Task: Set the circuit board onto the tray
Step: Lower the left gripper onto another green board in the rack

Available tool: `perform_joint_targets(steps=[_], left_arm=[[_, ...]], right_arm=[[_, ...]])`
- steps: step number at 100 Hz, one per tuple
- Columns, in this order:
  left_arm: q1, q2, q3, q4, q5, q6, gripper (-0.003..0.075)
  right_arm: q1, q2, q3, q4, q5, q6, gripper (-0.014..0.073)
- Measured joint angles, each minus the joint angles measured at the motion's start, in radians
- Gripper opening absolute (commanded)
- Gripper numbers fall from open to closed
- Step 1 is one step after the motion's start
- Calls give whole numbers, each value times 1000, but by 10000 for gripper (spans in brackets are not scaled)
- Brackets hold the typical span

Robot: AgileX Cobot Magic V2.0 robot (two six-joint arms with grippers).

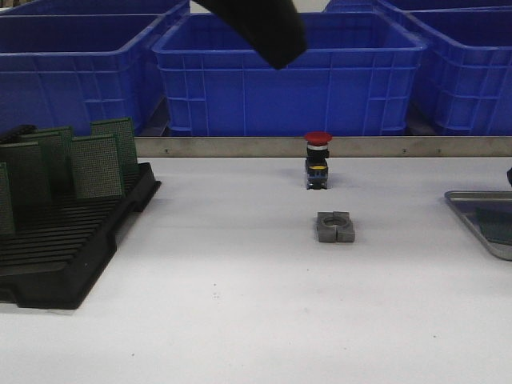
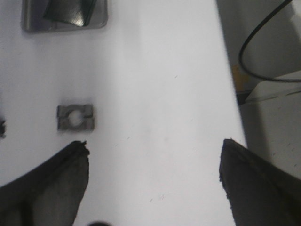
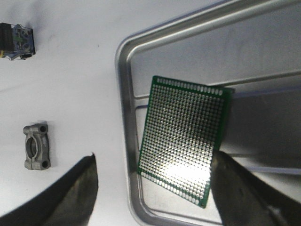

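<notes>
A green perforated circuit board [image 3: 186,141] lies in the silver tray [image 3: 123,117], near its corner. My right gripper [image 3: 153,188] hangs open above it, one finger [image 3: 70,197] over the table and the other [image 3: 244,193] over the tray by the board's edge. In the front view the tray [image 1: 468,202] is at the far right with the board [image 1: 496,224] dark inside it. My left gripper [image 2: 153,183] is open over bare table, holding nothing. From the left wrist the tray [image 2: 28,19] shows in the distance.
A black slotted rack [image 1: 72,240] at the left holds several upright green boards [image 1: 96,164]. A red emergency-stop button [image 1: 318,160] and a grey metal clamp block [image 1: 334,227] stand mid-table. Blue crates [image 1: 288,80] line the back. A dark arm part [image 1: 260,28] hangs at the top.
</notes>
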Motion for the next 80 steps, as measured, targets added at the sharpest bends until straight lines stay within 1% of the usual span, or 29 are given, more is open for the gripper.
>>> perform_joint_targets(steps=[17, 36, 62, 80], left_arm=[[75, -23, -22, 184, 2, -4, 536], [194, -32, -27, 332, 6, -4, 536], [351, 21, -28, 367, 6, 48, 536], [393, 76, -28, 370, 6, 84, 536]], right_arm=[[0, 0, 0, 0, 0, 0, 530], [0, 0, 0, 0, 0, 0, 528], [0, 0, 0, 0, 0, 0, 528], [0, 0, 0, 0, 4, 0, 528]])
